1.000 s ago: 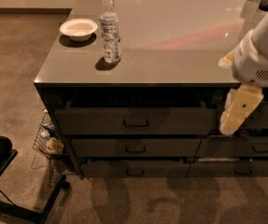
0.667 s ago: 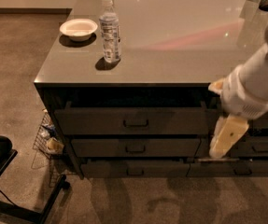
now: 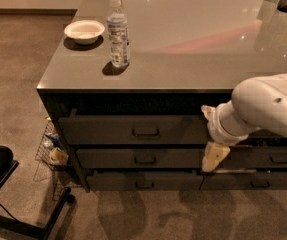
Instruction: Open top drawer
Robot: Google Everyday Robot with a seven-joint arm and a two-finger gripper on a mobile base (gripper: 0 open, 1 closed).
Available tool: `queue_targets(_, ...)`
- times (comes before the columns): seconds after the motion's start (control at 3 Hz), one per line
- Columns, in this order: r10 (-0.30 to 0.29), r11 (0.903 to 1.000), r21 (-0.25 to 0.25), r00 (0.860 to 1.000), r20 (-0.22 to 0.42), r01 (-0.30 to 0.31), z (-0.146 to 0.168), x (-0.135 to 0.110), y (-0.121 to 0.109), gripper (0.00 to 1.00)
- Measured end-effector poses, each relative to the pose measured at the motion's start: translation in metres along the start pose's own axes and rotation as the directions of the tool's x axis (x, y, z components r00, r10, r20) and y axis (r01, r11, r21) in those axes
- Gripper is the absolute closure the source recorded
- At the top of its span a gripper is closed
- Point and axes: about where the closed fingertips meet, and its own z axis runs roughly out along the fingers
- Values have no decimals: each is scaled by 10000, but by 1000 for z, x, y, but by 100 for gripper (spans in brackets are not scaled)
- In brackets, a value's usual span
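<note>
The top drawer (image 3: pixel 108 130) is a wide dark grey front just under the counter top, with a small bar handle (image 3: pixel 145 132) at its middle. Its front stands out past the two shallower drawers below, and its dark interior shows. My gripper (image 3: pixel 213 156), cream-coloured, hangs pointing down at the end of the white arm (image 3: pixel 263 106). It is in front of the drawer stack's right end, to the right of the handle and lower, level with the second drawer. It holds nothing that I can see.
A water bottle (image 3: pixel 118 34) and a white bowl (image 3: pixel 84 30) stand on the grey counter (image 3: pixel 198 49). A wire basket (image 3: pixel 53 149) sits on the floor left of the cabinet. A black chair base (image 3: pixel 3 184) is at lower left. Narrower drawers (image 3: pixel 280 159) are at the right.
The arm has swung left and down across the cabinet front. The gripper has dropped from the top drawer's level to the second drawer's. The drawers have not moved.
</note>
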Motion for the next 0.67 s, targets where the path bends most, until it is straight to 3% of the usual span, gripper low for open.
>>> queue_targets(0.33,-418,9917,1213,9990,-171,436,25,6,-53,0)
queue_targets(0.67,-414,9919,1195,9990,-167,431,25,6,-52,0)
